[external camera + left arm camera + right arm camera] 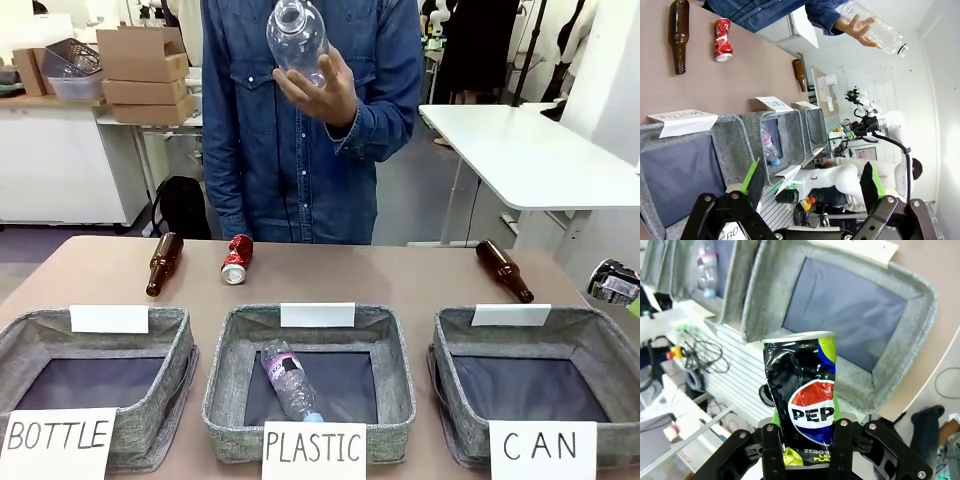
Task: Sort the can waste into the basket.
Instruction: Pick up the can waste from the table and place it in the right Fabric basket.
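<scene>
Dark blue can (805,400), crumpled, silver rim up, stands upright between the fingers of the right end effector (807,437). The fingers are clamped on the can's lower body from both sides. The can is in the air, not in any bin. Behind it in the right wrist view lies the CAN basket (920,300), with its dark bottom bare and its white tag on the far rim. The can overlaps the basket's near rim in that view, and I can't tell whether it is over the opening. In the front view the end effector sits at the right edge, just beside the CAN basket's far right corner.

Red can (237,259), dented, lies on its side on the counter (400,280) near the far edge, well apart from the CAN basket. A brown bottle (164,263) lies just to its left. A second brown bottle (503,270) lies behind the CAN basket.

The PLASTIC basket (225,370) in the middle holds one clear plastic bottle (289,380) lying flat. The BOTTLE basket (175,340) is on the left.

Left end effector (812,175) has its fingers spread wide, green pads facing in, with nothing between them and touching nothing.

The person stands at the far side. One hand (322,92) is raised at chest height, holding another clear bottle (297,38).
</scene>
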{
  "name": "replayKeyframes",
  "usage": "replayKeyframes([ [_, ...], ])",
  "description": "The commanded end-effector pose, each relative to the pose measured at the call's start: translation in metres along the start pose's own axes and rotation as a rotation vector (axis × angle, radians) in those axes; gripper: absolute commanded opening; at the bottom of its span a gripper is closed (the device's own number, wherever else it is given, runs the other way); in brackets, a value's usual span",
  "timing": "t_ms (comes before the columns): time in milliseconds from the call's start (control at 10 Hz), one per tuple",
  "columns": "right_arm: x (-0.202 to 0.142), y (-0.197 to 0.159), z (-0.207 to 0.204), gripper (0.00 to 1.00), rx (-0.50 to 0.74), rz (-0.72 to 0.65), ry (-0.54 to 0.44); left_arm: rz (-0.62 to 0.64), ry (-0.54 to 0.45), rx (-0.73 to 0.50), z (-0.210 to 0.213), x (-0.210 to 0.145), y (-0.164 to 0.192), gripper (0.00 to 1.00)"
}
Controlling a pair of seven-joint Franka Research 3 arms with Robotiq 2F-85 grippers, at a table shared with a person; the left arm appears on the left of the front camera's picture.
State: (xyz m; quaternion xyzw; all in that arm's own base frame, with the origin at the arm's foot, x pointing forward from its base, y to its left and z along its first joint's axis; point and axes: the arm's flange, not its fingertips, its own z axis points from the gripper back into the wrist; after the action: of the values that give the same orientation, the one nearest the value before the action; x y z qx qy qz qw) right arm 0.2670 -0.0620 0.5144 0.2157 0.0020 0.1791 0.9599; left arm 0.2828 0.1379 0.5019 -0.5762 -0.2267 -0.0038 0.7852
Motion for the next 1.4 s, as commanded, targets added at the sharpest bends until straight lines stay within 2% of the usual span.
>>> replayKeyframes([
  [0, 0.0049, -0.0077, 0.0078, 0.0, -0.011, 0.039, 0.023, -0.017, 0.003, -0.012, 0.0006, -0.0004, -0.0001, 1.0],
  [200, 0.0067, -0.0102, 0.0079, 0.0, -0.003, 0.027, 0.023, -0.017, 0.003, -0.012, 0.0006, -0.0004, -0.0001, 1.0],
  [300, 0.0082, -0.0116, 0.0078, 0.94, -0.002, 0.032, 0.023, -0.017, 0.003, -0.012, 0.0006, -0.0004, -0.0001, 1.0],
  [500, 0.0091, -0.0133, 0.0088, 1.0, 0.002, 0.032, -0.001, -0.017, 0.003, -0.012, 0.0006, -0.0004, -0.0001, 1.0],
  [1300, 0.0095, -0.0149, 0.0132, 1.0, 0.066, 0.008, -0.085, -0.017, 0.003, -0.012, 0.0006, -0.0004, -0.0001, 1.0],
])
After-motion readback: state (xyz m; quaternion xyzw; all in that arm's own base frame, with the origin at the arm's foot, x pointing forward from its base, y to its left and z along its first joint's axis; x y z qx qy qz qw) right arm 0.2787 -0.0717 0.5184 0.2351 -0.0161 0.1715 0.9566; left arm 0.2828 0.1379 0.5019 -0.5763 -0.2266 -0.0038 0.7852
